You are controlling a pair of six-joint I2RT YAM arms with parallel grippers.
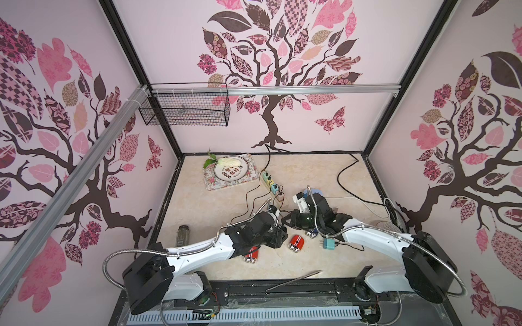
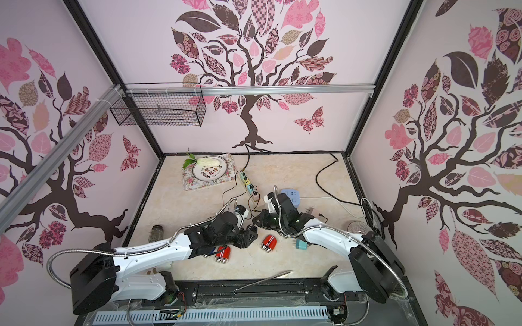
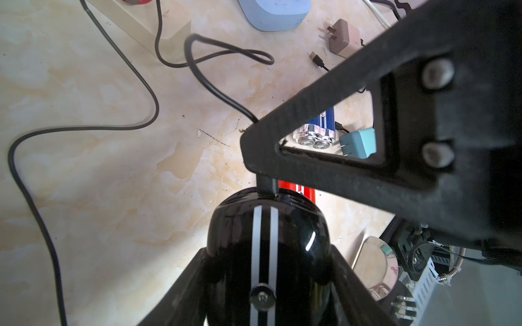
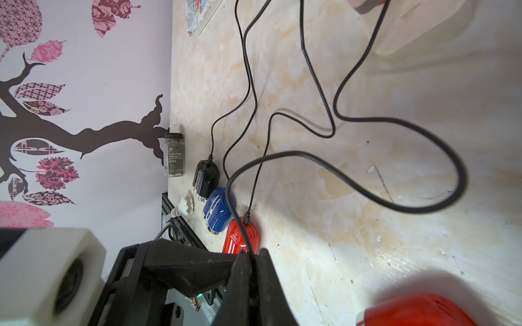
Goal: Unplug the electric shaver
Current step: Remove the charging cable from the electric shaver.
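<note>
In the left wrist view my left gripper [image 3: 268, 251] is shut on a black electric shaver [image 3: 296, 225] with two silver stripes. One finger sits on each side of its body. A black plug enters the shaver's far end. My right gripper [image 4: 250, 255] is shut on the thin black cable [image 4: 282, 155] just beside that plug, and one of its fingers [image 3: 324, 175] crosses above the shaver. The cable loops over the table to the power strip [image 1: 272, 186]. In both top views the two grippers [image 1: 282, 229] [image 1: 288, 220] meet mid-table.
More shavers lie about: red ones [image 1: 296, 243] [image 1: 251, 254], two blue ones [image 1: 310, 233], and a black one [image 4: 206, 180]. Also here are a teal charger [image 1: 329, 244], a blue socket block [image 1: 313, 193], a herb jar [image 1: 183, 235], a floral tray [image 1: 217, 183] and loose cables.
</note>
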